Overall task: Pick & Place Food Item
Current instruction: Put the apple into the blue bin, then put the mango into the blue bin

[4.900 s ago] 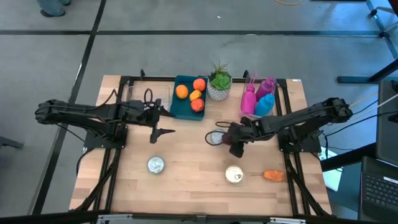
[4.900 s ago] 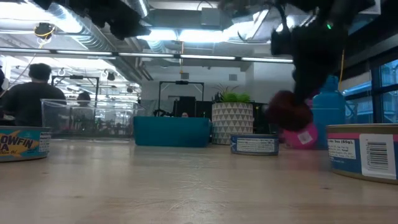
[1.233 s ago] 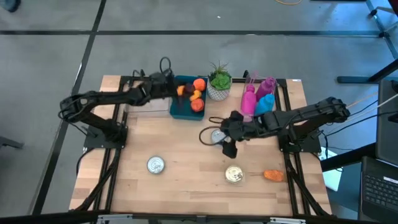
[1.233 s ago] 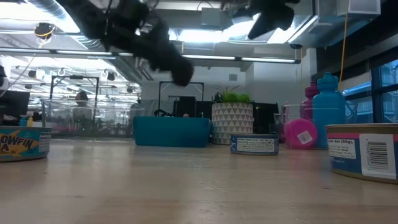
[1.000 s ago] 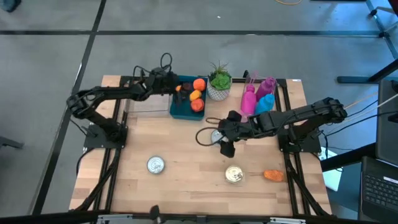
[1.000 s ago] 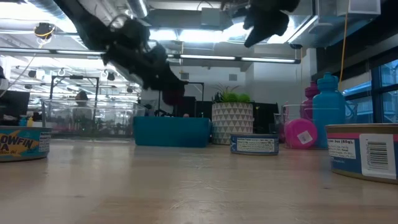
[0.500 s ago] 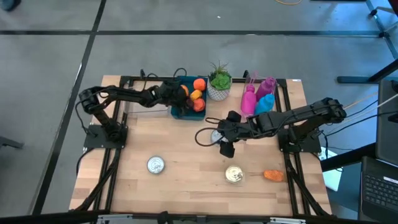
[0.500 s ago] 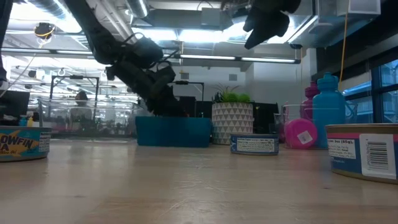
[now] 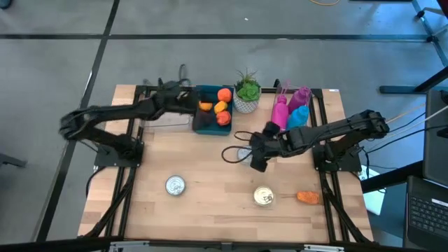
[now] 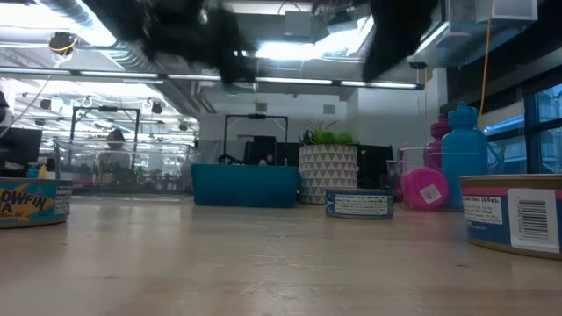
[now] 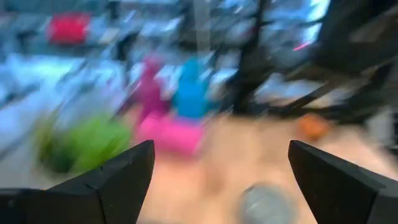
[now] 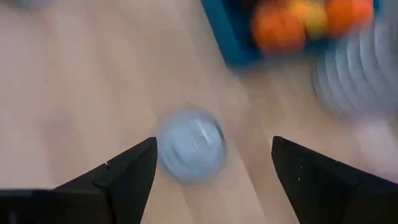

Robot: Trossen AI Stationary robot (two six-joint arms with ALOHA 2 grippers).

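Nearest, the right gripper (image 9: 257, 159) hung wide open and empty over a can (image 12: 189, 146), while farther back the left gripper (image 9: 187, 101), jaws spread and holding nothing, had lifted off the teal tray (image 9: 199, 124), its fruit (image 9: 222, 118) apparently delivered there.

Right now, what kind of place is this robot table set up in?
Probably an open lab or workshop: exposed ceiling ducts, metal rack frames behind the table, and a bare concrete floor.
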